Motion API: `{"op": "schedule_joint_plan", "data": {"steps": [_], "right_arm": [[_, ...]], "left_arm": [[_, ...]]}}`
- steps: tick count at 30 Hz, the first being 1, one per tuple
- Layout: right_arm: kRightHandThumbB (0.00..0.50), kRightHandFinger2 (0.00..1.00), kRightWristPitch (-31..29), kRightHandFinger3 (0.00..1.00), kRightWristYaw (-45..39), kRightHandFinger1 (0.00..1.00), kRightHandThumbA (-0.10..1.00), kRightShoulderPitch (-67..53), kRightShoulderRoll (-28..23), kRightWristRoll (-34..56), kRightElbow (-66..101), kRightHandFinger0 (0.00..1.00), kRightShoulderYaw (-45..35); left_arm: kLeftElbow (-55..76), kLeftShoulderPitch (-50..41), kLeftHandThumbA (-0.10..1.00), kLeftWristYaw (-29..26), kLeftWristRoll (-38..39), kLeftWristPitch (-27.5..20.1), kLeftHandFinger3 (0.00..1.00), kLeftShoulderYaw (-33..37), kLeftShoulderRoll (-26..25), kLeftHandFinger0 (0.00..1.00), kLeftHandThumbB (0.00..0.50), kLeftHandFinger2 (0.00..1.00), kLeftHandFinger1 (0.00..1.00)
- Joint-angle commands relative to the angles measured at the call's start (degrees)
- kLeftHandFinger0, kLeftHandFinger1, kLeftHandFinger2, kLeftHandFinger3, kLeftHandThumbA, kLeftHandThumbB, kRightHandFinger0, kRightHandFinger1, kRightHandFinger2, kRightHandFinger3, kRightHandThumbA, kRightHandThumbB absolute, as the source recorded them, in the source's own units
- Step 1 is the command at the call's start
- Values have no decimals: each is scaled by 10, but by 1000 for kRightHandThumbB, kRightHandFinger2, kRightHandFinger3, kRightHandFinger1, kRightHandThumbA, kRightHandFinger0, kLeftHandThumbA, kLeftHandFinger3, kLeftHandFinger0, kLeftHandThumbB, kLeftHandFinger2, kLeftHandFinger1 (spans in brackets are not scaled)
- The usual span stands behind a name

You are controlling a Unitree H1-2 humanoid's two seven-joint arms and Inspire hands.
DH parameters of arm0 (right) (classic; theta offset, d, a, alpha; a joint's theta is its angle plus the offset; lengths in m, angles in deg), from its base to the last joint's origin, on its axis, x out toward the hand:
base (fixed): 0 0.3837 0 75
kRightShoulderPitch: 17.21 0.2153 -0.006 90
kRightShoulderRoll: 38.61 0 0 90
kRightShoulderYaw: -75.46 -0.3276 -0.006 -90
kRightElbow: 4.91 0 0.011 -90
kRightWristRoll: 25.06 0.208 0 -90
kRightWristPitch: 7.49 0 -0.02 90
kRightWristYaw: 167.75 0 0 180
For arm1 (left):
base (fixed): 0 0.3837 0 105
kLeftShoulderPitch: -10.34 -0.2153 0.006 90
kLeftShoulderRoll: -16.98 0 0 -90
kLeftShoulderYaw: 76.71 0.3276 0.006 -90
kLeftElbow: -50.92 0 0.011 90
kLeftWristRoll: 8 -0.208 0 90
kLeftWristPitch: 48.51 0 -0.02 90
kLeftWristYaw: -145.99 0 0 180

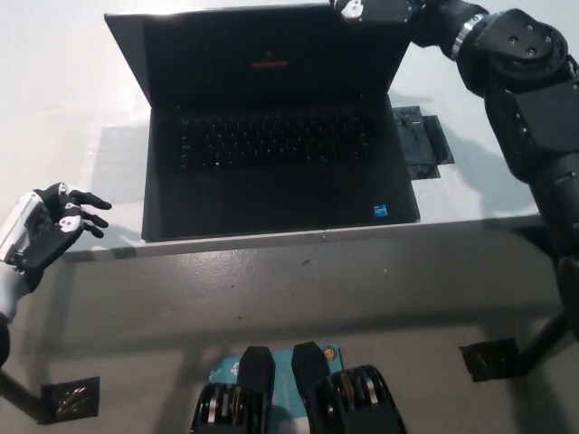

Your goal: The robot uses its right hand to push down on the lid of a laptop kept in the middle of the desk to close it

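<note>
Bench (pixel 54 99) white, laptop (pixel 271 145) open at its middle, near the front edge. My right hand (pixel 375 9) sits at the lid's (pixel 271 50) top right corner; fingers cut off by frame, can't tell their state. Left hand (pixel 45 231) rests low left off the bench edge, fingers loosely spread, holding nothing. Small dark pad (pixel 421 145) just right of laptop.

There is only the one view, from the robot's head, looking steeply down over the near edge of the desk (pixel 470 194) and the floor below it. It sits fairly close (the open laptop (pixel 276 136) fills the upper middle).
</note>
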Motion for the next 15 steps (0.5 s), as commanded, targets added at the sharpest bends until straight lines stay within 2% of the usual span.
{"op": "schedule_joint_plan", "data": {"steps": [1,4,6,9,12,14,15], "right_arm": [[298,848,22,1000,-6,1000,334,-23,-13,2,27,1000,-16],[299,894,31,1000,-11,1000,357,-43,-18,5,46,1000,-24],[281,916,33,1000,-7,1000,359,-68,-22,7,62,1000,-33],[305,926,60,1000,2,1000,390,-112,-24,16,105,1000,-47],[313,927,79,1000,4,1000,372,-153,-20,35,144,1000,-64],[308,930,91,1000,11,1000,348,-195,-11,52,190,1000,-80],[283,938,102,1000,18,1000,345,-223,-5,58,226,1000,-85]], "left_arm": [[18,16,-100,6,6,-1,529,-6,-21,453,91,509,441],[16,19,-100,6,5,-2,534,-7,-23,439,94,508,437],[13,20,-100,4,1,-11,533,-6,-24,440,101,509,438],[14,24,-100,3,0,-2,539,-6,-28,425,104,495,426],[16,25,-100,1,0,5,533,-6,-28,431,109,485,425],[9,27,-100,5,2,-10,523,-7,-27,422,119,510,433],[6,28,-100,4,-1,-12,520,-6,-28,416,119,502,427]]}}
